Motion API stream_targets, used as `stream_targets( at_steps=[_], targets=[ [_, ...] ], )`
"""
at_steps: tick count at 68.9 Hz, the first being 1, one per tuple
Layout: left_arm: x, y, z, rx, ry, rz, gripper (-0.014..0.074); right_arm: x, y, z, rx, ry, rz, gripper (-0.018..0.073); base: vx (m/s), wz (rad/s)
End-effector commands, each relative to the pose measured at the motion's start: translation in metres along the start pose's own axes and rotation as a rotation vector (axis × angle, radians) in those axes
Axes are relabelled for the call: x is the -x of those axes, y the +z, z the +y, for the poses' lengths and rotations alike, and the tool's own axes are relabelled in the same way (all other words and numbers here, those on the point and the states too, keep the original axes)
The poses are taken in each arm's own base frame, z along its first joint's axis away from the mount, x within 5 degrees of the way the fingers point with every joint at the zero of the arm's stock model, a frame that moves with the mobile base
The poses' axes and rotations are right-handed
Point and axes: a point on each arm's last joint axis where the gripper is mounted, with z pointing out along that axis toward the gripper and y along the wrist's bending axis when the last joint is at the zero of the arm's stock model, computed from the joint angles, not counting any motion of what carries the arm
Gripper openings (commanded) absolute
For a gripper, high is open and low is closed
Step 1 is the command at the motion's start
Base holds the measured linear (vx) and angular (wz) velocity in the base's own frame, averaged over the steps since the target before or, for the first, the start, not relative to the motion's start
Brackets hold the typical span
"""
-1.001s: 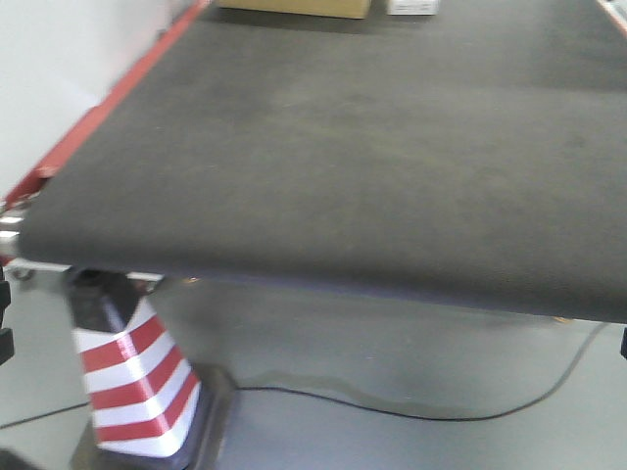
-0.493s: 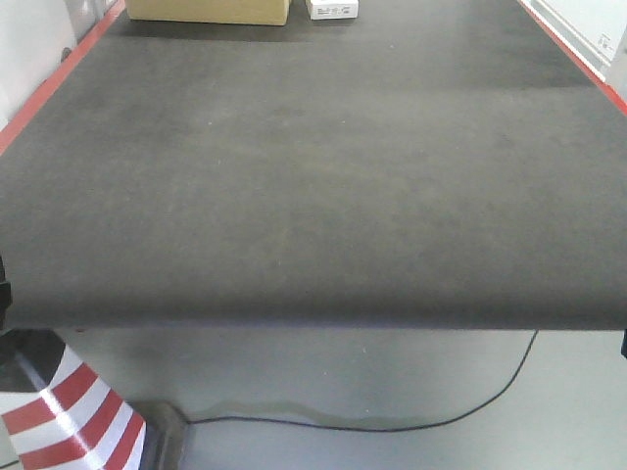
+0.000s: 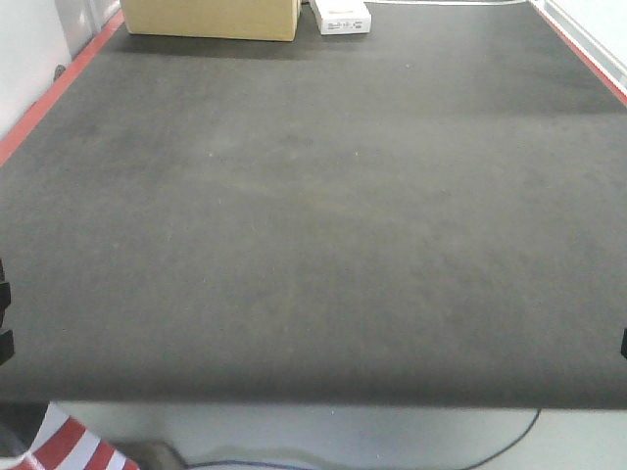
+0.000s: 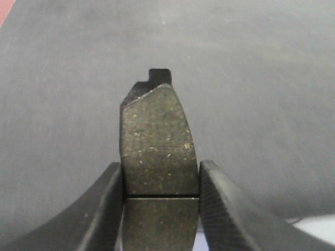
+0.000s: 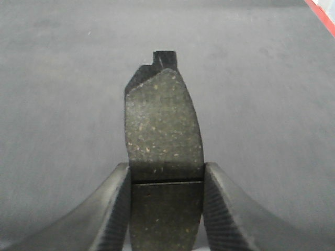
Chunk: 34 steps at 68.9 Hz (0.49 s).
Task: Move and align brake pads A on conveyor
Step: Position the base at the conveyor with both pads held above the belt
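From the front, the belt filled nearly the whole picture, and no pad lay on the stretch it showed. A cardboard box and a small white box sat at its far end, a red strip ran along its left edge, and a striped cone stood on the floor below the near edge. That bare near stretch looked like the place meant for laying pads in a row. In the left wrist view, the left gripper was clenched on a brake pad. Its two fingers pressed the long sides right at the middle groove, probably so the pad balanced and would not swing. The speckled face was turned to the camera and the notched end pointed away over the belt. It was held clear of the belt. In the right wrist view, the right gripper gripped a second brake pad in the same way, at the groove and with the notch forward. The matching holds suggested both were meant to go down facing one way. No other pads appeared in any view.
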Motion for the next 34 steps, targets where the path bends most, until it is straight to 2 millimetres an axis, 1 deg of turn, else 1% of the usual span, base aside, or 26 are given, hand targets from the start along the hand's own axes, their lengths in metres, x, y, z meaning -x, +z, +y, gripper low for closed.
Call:
stream_targets(
  at_steps=[1,19,34],
  targets=[
    [0.0173,-0.0051,-0.0021,-0.014,-0.008,-0.123,0.0083,0.0176,-0.0055,-0.0001,0.001,-0.012,-0.122,0.0025,0.28,0.01],
    [0.0173,-0.0051,-0.0021,-0.014,-0.008,-0.123,0.0083,0.0176,-0.0055,-0.0001,0.001,-0.012,-0.122,0.0025,0.26,-0.04],
    [0.0173,-0.0051,-0.0021,-0.014,-0.008,-0.123,0.0083,0.0176,-0.0055,-0.0001,0.001,-0.012,-0.122,0.0025,0.19,-0.09]
  ],
)
